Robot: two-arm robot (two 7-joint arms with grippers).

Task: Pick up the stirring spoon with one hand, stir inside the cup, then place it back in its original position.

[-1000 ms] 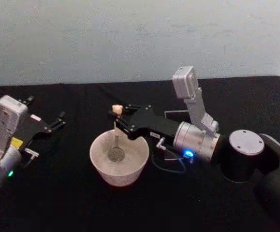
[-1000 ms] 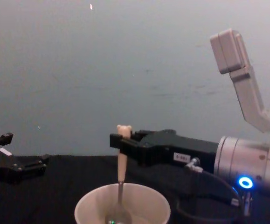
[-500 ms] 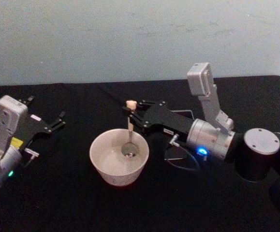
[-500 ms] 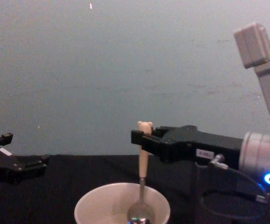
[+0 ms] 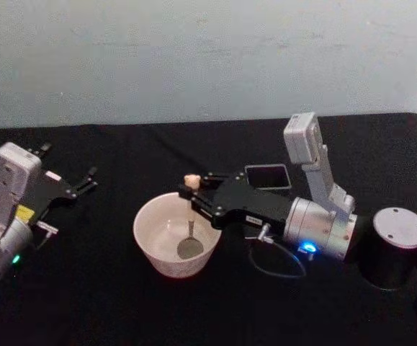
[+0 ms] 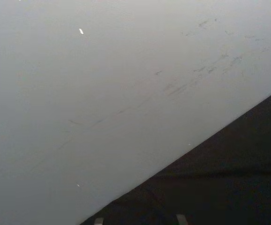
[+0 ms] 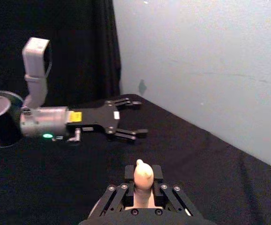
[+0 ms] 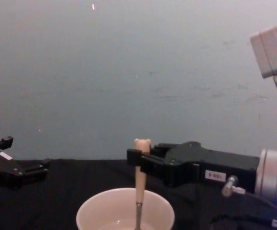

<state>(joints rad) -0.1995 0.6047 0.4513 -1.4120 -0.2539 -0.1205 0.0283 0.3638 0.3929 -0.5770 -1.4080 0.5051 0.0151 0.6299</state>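
The stirring spoon (image 5: 190, 222) stands almost upright in the cup (image 5: 145, 218). Its metal bowl is low inside, a little to the robot's right of the cup's middle, and its cream handle rises past the rim with the bear head on top. My right gripper (image 5: 191, 186) reaches in level from the right, and its fingers (image 7: 167, 196) are closed on the upper handle just below the bear head, so the spoon's long axis runs straight down from the grip. In the chest view the handle (image 8: 140, 178) crosses the far rim of the cup (image 8: 94, 211) without leaning on it, as far as I can tell. I judge I am in the middle of the stir, so the axis is what matters: any sideways sweep has to keep the neck off the thin rim, and getting out means lifting along that axis before moving across. The dark square holder (image 5: 268, 176) sits on the counter (image 5: 122, 306) behind and to the right of the cup, beside the right arm. I take it for the spoon's home, and the right arm is much the nearer one. The left gripper (image 5: 86, 182) is parked well off to the left with its fingers spread and nothing in them.
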